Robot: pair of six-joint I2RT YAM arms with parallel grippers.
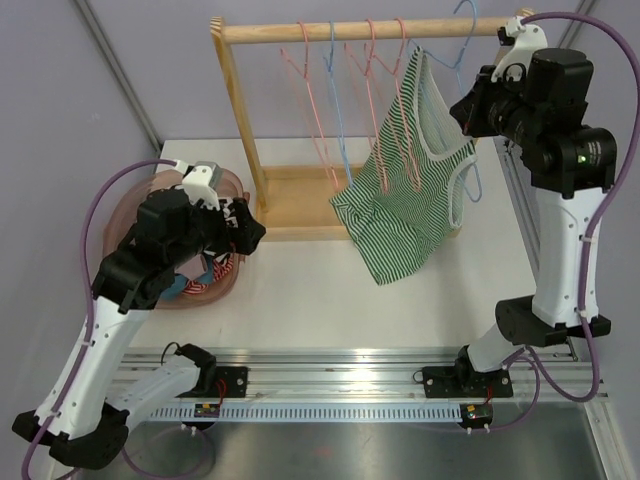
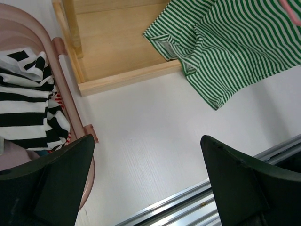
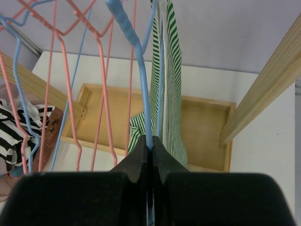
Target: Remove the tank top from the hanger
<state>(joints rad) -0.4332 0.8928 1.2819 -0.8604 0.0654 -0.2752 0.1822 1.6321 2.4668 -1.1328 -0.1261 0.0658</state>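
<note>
**Right pincer clamped on the hanger wire; tank top not yet off**

1. My right pincer (image 3: 149, 141): raised to rail height, fingers pressed together on the thin wire of the blue hanger (image 3: 140, 70). Purpose, as I judge it: to lift the hanger off the rail with the tank top still on it.

2. Tank top (image 1: 405, 200): green and white stripes, hanging just behind the pinched wire and, as far as I can tell, carried on that same hanger. The straps are up near the rail. The body drapes down and leftward in front of the rack's base, its hem apart from the table (image 1: 300, 300). None of it has left the hanger.

3. Wooden rack: rail (image 1: 360, 30) across the top, tray-like base (image 3: 207, 127) below. Several bare pink hangers (image 1: 315, 90) hang to the left of the garment, close enough to tangle if the blue one is pulled sideways.

4. My left pincer (image 2: 146, 183): well above the table, fingers spread wide, nothing between them. It looks toward the garment's lower hem. I judge it to be the free hand that would take the cloth.

5. Pink basket (image 2: 60, 66): at the far left, beside the rack's base, holding black and white striped clothing (image 2: 23, 103). It looks a likely drop point for the garment.
</note>
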